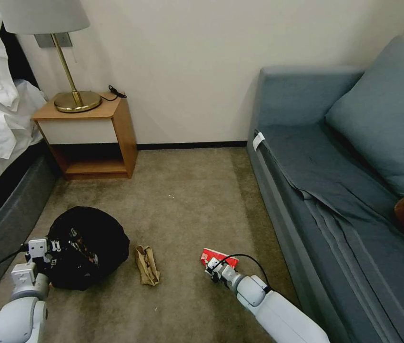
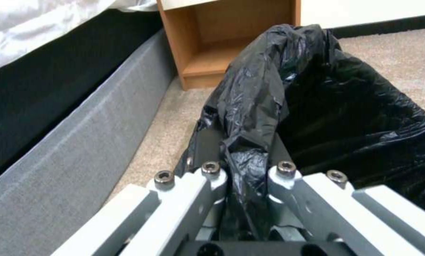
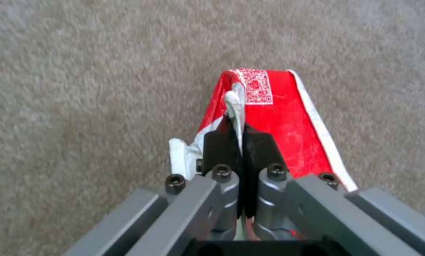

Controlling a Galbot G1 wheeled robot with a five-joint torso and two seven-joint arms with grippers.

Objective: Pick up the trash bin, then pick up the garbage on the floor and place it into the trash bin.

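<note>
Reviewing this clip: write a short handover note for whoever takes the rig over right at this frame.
Left gripper: shut on the rim of the trash bin, beside the bed.
Right gripper: shut on the red-and-white wrapper, low over the carpet near the sofa.
Done: bin gripped, wrapper gripped.
Left: put the wrapper into the bin, then collect the tan-brown scrap lying on the carpet between bin and wrapper.

Crinkly glossy plastic bin liner (image 2: 345, 106); rough matt carpet (image 1: 187, 200).
</note>
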